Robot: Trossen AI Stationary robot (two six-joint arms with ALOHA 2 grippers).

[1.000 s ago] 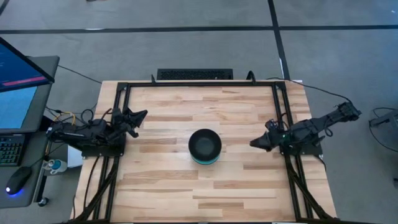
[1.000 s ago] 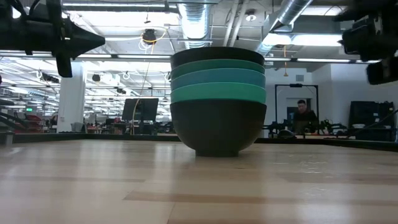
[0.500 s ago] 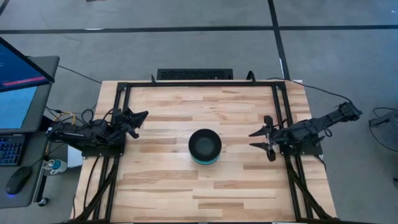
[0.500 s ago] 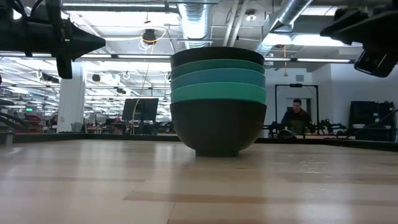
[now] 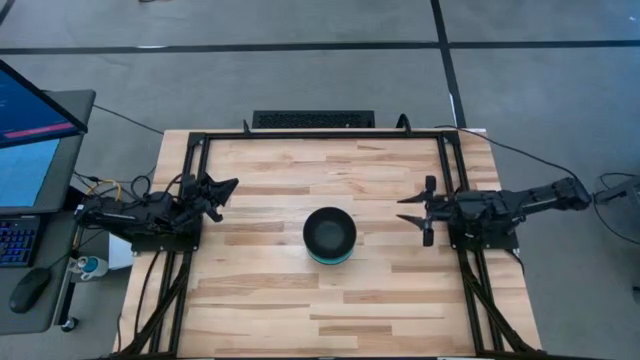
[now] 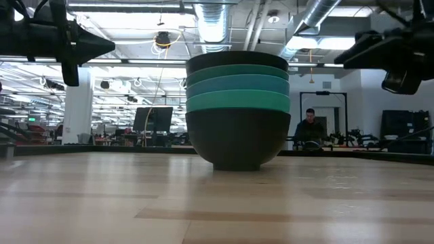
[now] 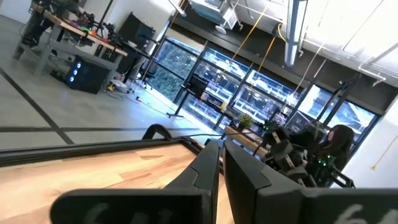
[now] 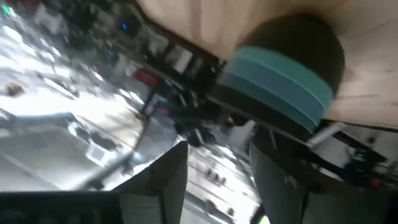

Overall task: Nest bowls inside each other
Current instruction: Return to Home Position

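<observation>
Bowls sit nested, unmoved; right hand, open, has swung level; left hand closed.

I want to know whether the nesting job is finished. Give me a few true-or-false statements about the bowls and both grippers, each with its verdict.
1. All the bowls sit in one stack of bowls at the middle of the table. True.
2. The top bowl is bright blue. False: it is black, and the coloured bowls lie beneath it.
3. The right gripper is clamped on a bowl. False: it is open and empty, over the table's right side, apart from the stack.
4. The left gripper is over the table's left side, clear of the stack. True.
5. The bottom bowl is black. True.
</observation>
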